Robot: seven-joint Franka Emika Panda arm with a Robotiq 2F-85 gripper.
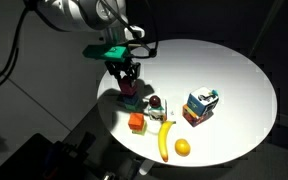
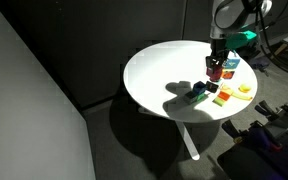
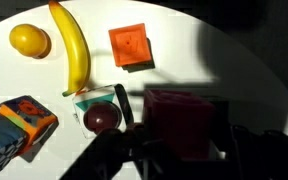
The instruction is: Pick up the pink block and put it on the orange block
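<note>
My gripper (image 1: pixel 128 82) is shut on the pink block (image 1: pixel 129 90), which hangs well above its shadow on the white round table (image 1: pixel 224 70). In the wrist view the pink block (image 3: pixel 184 115) fills the space between the dark fingers of my gripper (image 3: pixel 177 128). The orange block (image 3: pixel 130 45) lies flat on another block beyond and to the left of the held block. In an exterior view the orange block (image 1: pixel 136 123) sits near the table's front edge, below the gripper. From the other side, my gripper (image 2: pixel 215 66) holds the pink block (image 2: pixel 215 73) over the table's right part.
A banana (image 3: pixel 74 50) and a round orange fruit (image 3: pixel 29 40) lie left of the orange block. A dark red ball (image 3: pixel 101 118) and a teal cube (image 3: pixel 89 98) sit close to the gripper's left finger. A multicoloured box (image 1: pixel 200 105) stands further off.
</note>
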